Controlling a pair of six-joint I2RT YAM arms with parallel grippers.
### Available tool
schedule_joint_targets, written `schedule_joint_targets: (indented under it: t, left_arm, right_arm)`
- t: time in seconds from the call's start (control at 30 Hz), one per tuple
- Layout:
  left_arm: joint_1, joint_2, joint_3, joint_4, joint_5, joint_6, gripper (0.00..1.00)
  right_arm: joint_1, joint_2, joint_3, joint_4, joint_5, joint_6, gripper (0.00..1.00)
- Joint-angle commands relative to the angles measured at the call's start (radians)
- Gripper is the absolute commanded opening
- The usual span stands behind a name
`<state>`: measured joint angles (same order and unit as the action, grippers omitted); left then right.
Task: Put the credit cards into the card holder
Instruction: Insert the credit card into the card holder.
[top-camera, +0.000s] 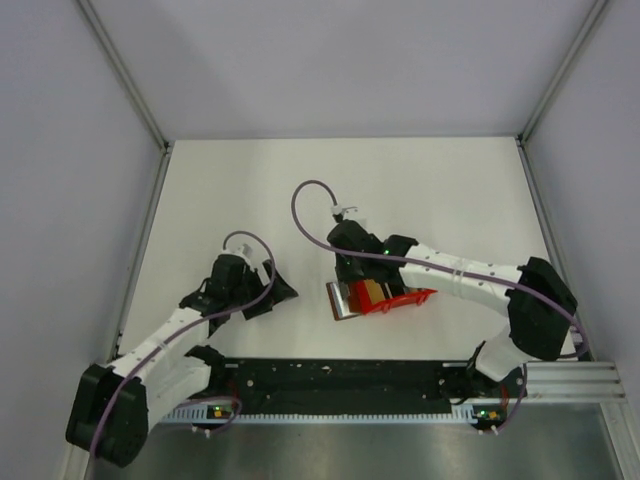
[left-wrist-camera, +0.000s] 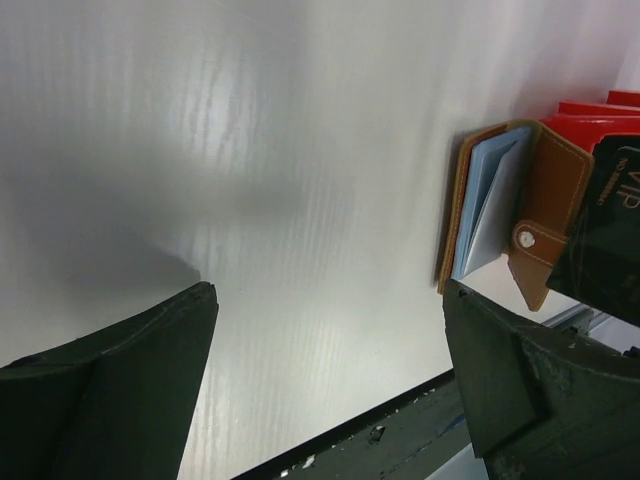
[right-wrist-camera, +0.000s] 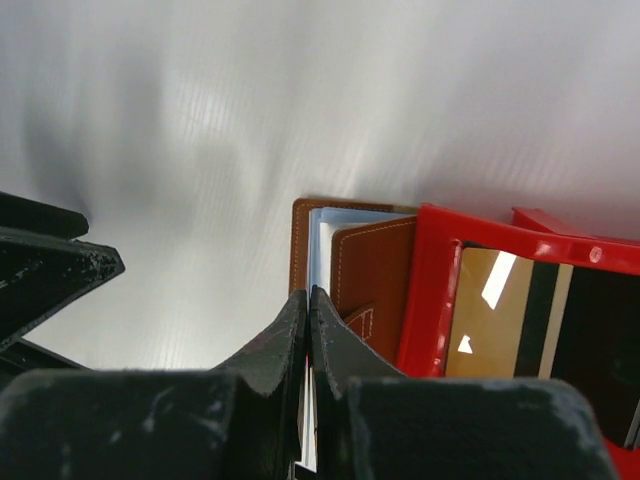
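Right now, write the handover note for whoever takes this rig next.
Left gripper: open, empty, over bare table beside the card holder.
Right gripper: shut, tips at the holder's open edge; cannot tell if anything is pinched.
Cards: gold card and dark VIP card in the red box next to the holder.
Done: no card visibly inserted.
Left: move both into the holder.

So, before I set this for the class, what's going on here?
The right arm's fingers are shut, their tips at the open edge of the brown card holder, which lies beside a red box with a gold card in it. The left arm's fingers stand open above the table, holding nothing.
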<state>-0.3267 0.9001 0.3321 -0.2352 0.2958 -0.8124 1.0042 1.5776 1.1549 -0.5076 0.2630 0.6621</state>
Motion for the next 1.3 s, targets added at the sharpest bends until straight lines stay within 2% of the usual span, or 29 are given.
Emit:
schedule_joint_targets:
  t: [0.0,0.1,0.23,0.4,0.6,0.83,0.93,1.03,1.27]
  left_arm:
    - [-0.104,0.068,0.067,0.103,-0.041,-0.021,0.97]
    - [-0.214,0.164,0.111,0.141,-0.081,-0.051,0.96]
    - [-0.291,0.299,0.154,0.227,-0.089,-0.097,0.93]
    - [-0.334,0.433,0.203,0.313,-0.078,-0.126,0.90]
    - [-0.400,0.543,0.281,0.326,-0.073,-0.146,0.88]
    - [-0.431,0.594,0.252,0.356,-0.081,-0.197,0.80]
    - [-0.431,0.579,0.231,0.355,-0.090,-0.208,0.71]
    - [-0.431,0.557,0.208,0.373,-0.103,-0.212,0.58]
    - [-0.433,0.562,0.228,0.395,-0.075,-0.192,0.08]
  right_arm:
    - [-0.055,-0.096,-0.043,0.038,-0.022,-0.036,0.00]
    - [-0.085,-0.125,-0.070,0.046,-0.041,-0.051,0.00]
    - [-0.110,-0.154,-0.095,0.049,-0.059,-0.062,0.00]
    - [-0.145,-0.188,-0.133,0.049,-0.082,-0.075,0.00]
    - [-0.190,-0.241,-0.198,0.050,-0.096,-0.088,0.00]
    - [-0.245,-0.268,-0.238,0.081,-0.162,-0.099,0.00]
    - [-0.248,-0.263,-0.242,0.090,-0.176,-0.101,0.00]
    - [-0.251,-0.257,-0.244,0.092,-0.182,-0.104,0.00]
    - [-0.263,-0.263,-0.256,0.092,-0.185,-0.104,0.00]
